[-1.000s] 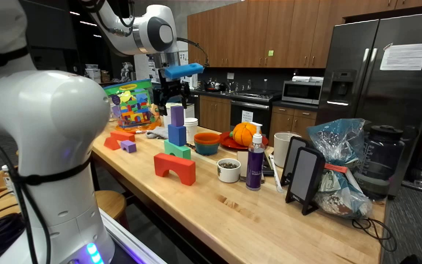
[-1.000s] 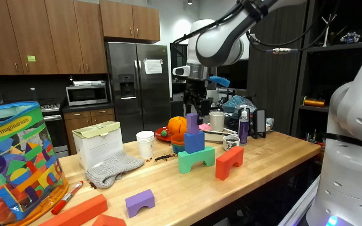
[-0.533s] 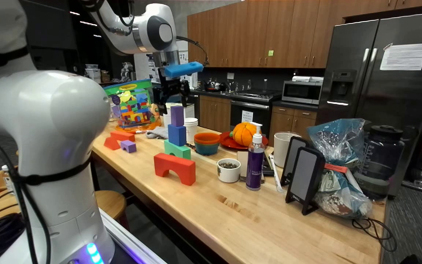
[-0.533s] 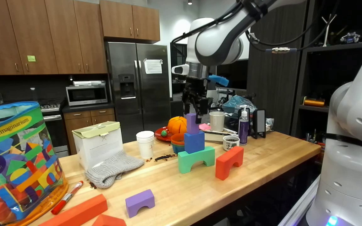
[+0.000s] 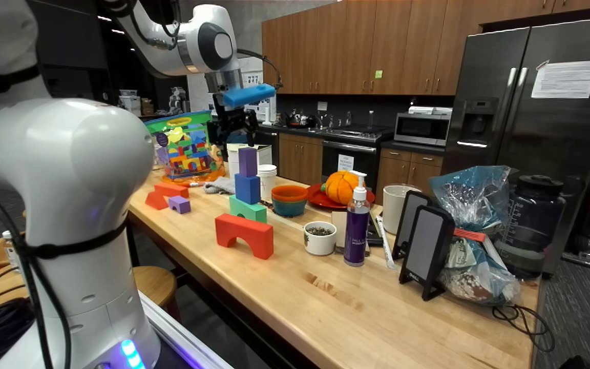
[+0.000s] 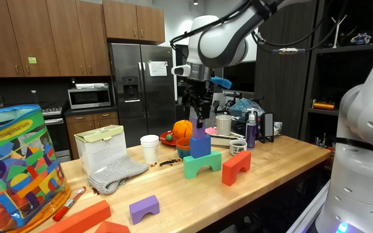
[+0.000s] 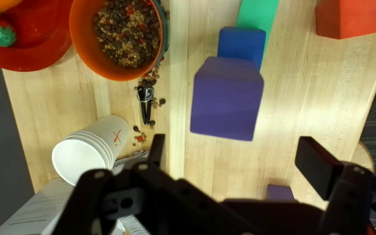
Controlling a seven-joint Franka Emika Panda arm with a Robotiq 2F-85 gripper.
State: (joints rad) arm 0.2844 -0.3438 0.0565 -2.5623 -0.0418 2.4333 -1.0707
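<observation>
Gripper [image 7: 233, 150] is hanging near the purple block [image 7: 225, 101]

The fingers [image 7: 157, 150] are standing wide apart, holding nothing. In the wrist view, the purple block is showing past the fingers, in line with the gap. Its long side is pointing up; it is sitting on the blue block [image 6: 200, 147], over the green arch [image 6: 202, 160].

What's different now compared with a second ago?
The open, empty gripper has shifted a little upward and, in both exterior views, leftward. It took hold of nothing and let nothing go. The purple block, blue block and green arch stay stacked, and the red arch hasn't moved.
</observation>
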